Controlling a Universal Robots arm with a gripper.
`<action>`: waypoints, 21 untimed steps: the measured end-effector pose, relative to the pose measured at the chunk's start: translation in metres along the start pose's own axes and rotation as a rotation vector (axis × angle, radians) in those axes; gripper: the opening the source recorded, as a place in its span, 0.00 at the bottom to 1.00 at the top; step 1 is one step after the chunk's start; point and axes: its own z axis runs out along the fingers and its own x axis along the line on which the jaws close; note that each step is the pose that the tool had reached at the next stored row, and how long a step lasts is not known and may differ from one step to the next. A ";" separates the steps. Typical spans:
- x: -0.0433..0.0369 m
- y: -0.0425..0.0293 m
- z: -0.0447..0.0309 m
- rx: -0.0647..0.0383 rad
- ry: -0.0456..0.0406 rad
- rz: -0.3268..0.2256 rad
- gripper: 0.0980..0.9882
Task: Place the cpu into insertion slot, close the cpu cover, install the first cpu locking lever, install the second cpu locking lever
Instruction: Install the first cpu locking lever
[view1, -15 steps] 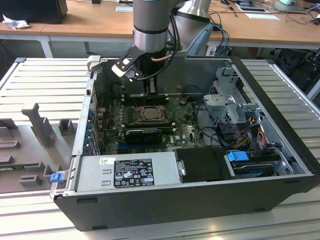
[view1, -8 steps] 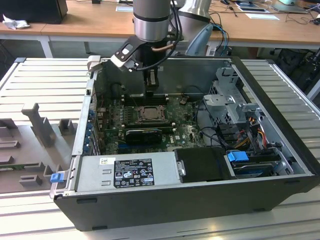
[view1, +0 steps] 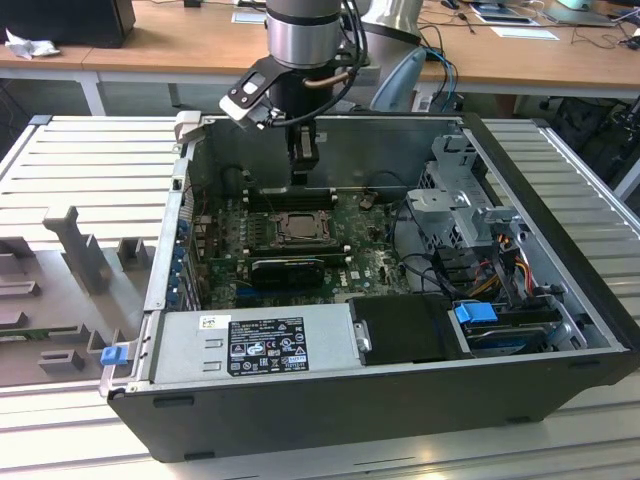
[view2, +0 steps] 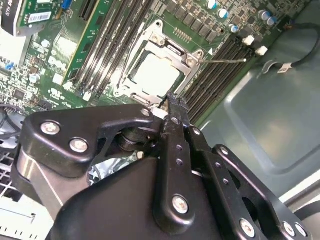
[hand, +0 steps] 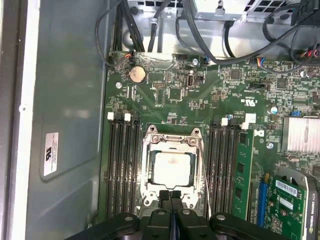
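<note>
While the arm reaches down into the open dark computer case (view1: 560, 330), its black gripper (view1: 303, 165) hangs low over the green circuit board (view1: 365, 265), just beside the square insertion slot (hand: 150, 131) with its silvery metal rim. In both wrist views the two fingers (hand: 165, 196) are pressed flat together with nothing between them, and their tips sit at one edge of the slot; whether they touch it I cannot tell.

The small, flat, pale silvery-beige cpu (hand: 171, 167) lies seated in the slot. The thin silvery square-framed cpu cover (hand: 147, 170) lies down around it, so the chip shows through the large cut-out. In the second wrist view the gripper (view2: 170, 102) is near one corner of the cover (view2: 135, 62), with the cpu (view2: 155, 75) just past it.

A thin silvery wire lever (hand: 202, 170) runs along one side of the cover, between it and a bank of long black memory slots (hand: 225, 170). In the second wrist view the lever (view2: 227, 61) juts out over those slots. Whether it is latched I cannot tell.

In the exterior view a grey power supply box (view1: 250, 340) fills the case's near side, well apart from the gripper, and the case rests on a ribbed grey metal table (view1: 90, 160).
</note>
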 end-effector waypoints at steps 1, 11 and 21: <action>0.0000 -0.0001 -0.0001 0.001 -0.0001 -0.019 0.01; 0.0000 -0.0005 0.0006 0.005 -0.0016 -0.140 0.01; 0.0000 -0.0005 0.0011 0.008 0.0007 -0.266 0.01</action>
